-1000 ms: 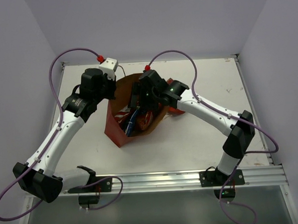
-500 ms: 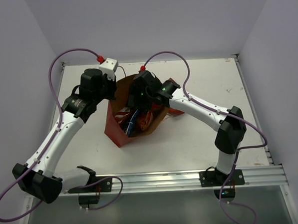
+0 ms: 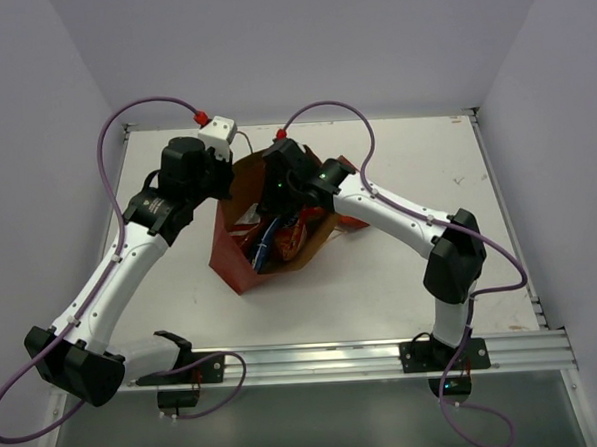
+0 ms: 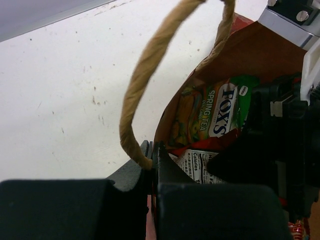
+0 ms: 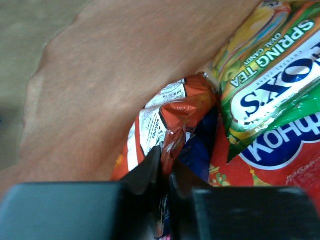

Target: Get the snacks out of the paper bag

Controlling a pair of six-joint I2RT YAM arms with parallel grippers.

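From the near edge of the tabletop (image 3: 383,299), both arms are extended to the paper bag (image 3: 235,259), which is set mid-tabletop with its mouth open toward the overhead camera. The left end effector (image 4: 152,154) is closed flat on the bag's left rim, at the root of a tan cord handle (image 4: 142,80). This hold is judged to act as an anchor, so that the mouth is propped open and the bag is not dragged when contents are lifted. The right end effector (image 5: 165,165) is lowered inside the bag, close to its brown inner side. Its fingers are drawn almost together, and the crimped edge of a red-orange chip bag (image 5: 165,112) is pinched between them. A thin edge is judged the easiest part of slippery foil to grip. One red snack bag lies on the tabletop to the right of the paper bag; the other snacks (image 3: 274,240) in view are located inside the bag. Beyond the pinched one, a dark blue bag (image 5: 200,145), a second red bag (image 5: 270,175) and, farthest, a green-yellow bag (image 5: 260,60) are packed against one another.
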